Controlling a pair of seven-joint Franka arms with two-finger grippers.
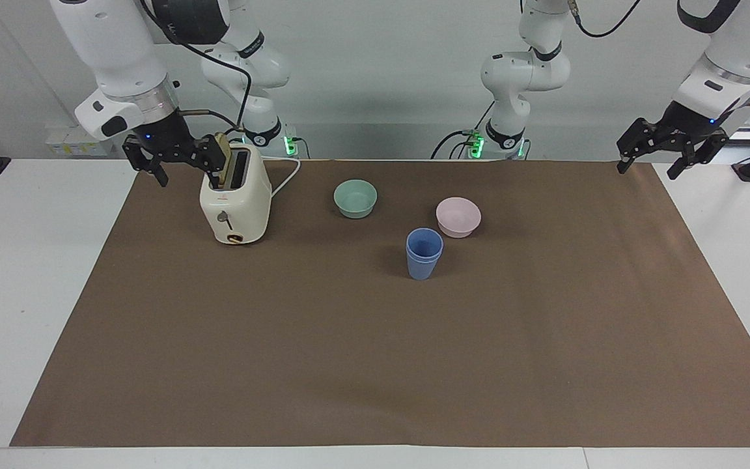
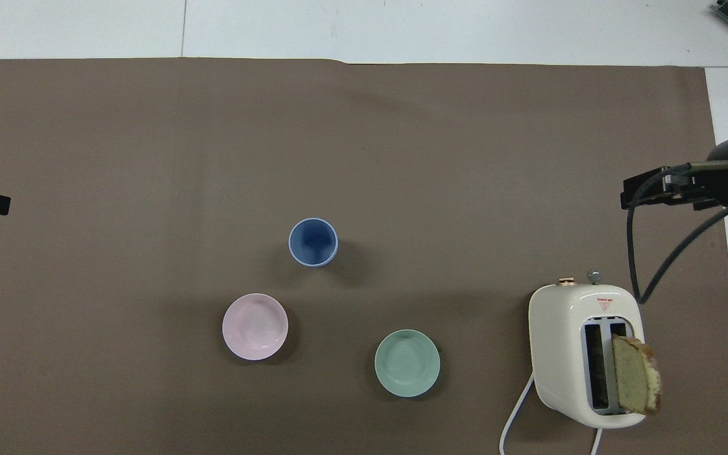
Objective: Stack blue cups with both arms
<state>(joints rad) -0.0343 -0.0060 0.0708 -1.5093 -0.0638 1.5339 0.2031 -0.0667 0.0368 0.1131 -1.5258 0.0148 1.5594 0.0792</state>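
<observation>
Plain pale wall (image 1: 381, 78), white table (image 1: 23, 273) (brown mat (image 1: 375, 352) on top)

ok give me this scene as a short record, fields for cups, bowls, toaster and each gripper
cups: blue cups nested as one upright stack on the brown mat
bowls: pink bowl beside the stack, nearer the robots; green bowl toward the right arm's end
toaster: cream toaster, bread slice in one slot
right gripper: open, empty, raised by the toaster
left gripper: open, empty, waiting over the mat's corner

Nested blue cups (image 1: 424, 253) stand upright mid-mat, open above. A pink bowl (image 1: 458, 217) sits just beside them, nearer the robots; mint bowl (image 1: 355, 198) and toaster (image 1: 235, 205) stand apart.
</observation>
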